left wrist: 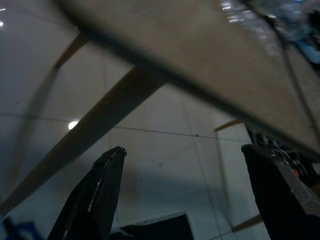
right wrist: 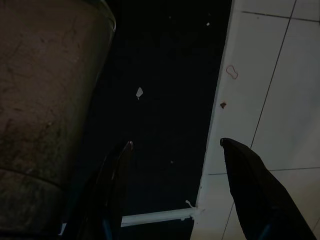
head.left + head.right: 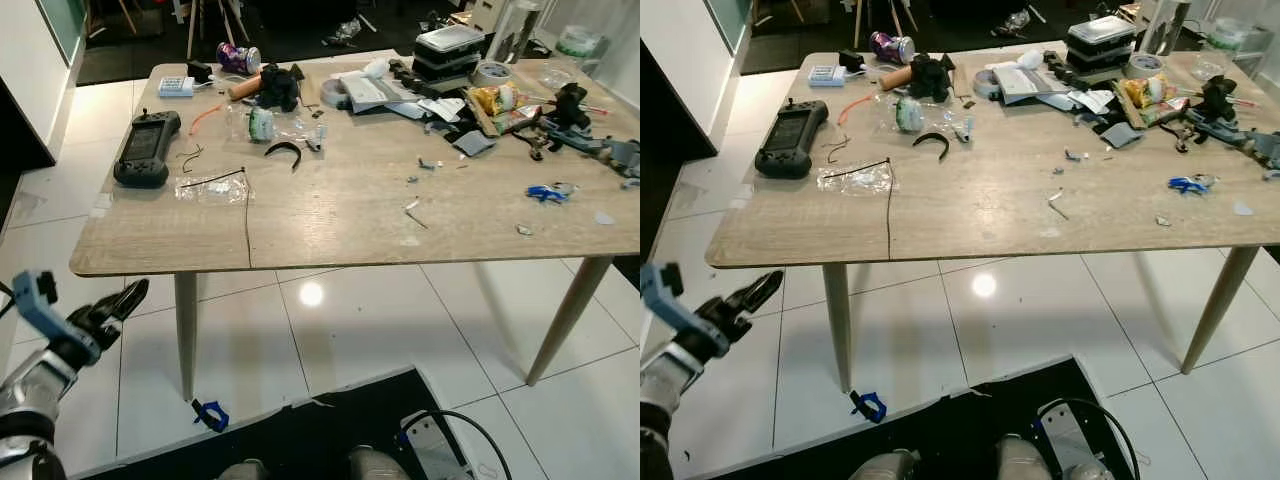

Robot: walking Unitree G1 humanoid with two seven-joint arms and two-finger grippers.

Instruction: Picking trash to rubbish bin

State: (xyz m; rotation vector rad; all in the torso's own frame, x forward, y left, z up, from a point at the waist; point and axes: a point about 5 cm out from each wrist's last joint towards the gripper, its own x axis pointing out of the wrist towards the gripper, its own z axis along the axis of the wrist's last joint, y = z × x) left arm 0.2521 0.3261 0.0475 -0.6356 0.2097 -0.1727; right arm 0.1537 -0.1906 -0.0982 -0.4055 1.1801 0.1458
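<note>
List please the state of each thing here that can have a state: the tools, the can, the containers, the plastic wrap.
Left tool: open, empty, below the table edge.
Right tool: open, empty, over dark mat.
Purple can: lying on its side.
Black containers: stacked, lids closed.
Plastic wrap: crumpled, flat on the table.

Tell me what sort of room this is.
Probably a home dining or living area used as a workbench: a wooden table on white tiled floor, strewn with a handheld controller, tape rolls, snack wrappers and a crushed can.
</note>
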